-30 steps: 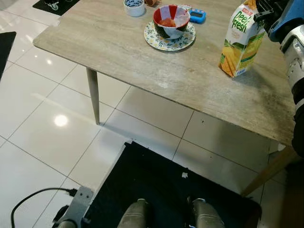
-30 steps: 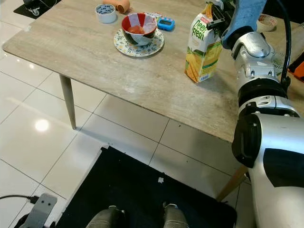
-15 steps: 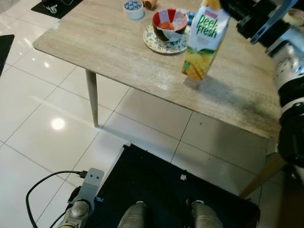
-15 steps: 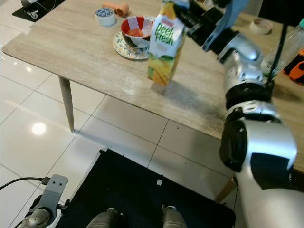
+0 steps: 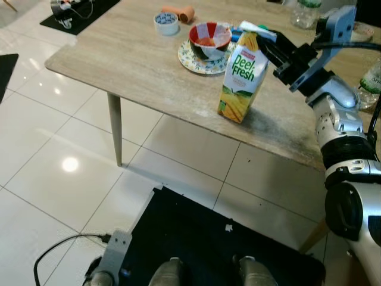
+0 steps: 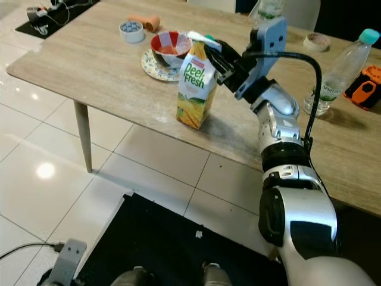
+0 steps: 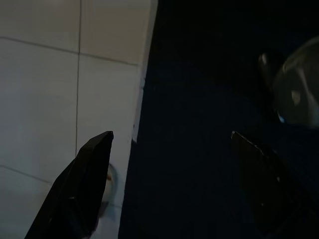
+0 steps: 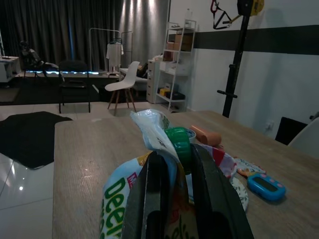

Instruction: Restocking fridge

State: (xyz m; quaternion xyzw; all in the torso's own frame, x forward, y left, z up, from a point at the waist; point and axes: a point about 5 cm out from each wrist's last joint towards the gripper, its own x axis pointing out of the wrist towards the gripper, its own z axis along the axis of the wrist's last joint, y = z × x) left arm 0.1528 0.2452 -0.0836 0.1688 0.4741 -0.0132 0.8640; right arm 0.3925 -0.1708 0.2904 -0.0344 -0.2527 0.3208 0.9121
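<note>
Right hand [image 6: 217,58] clamped on the juice carton [image 6: 193,89] top, carton resting on the counter [image 6: 89,59]. Left hand [image 7: 169,184] spread apart over the dark mat [image 7: 199,99].

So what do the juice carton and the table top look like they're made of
The juice carton, pinched at its top by the right end effector, looks like coated paperboard: printed faces, sharp folded edges, a gabled top and a green plastic cap. The table top shows beige streaked grain with a matte finish, probably a stone-look or wood-look laminate; real stone cannot be ruled out.
</note>
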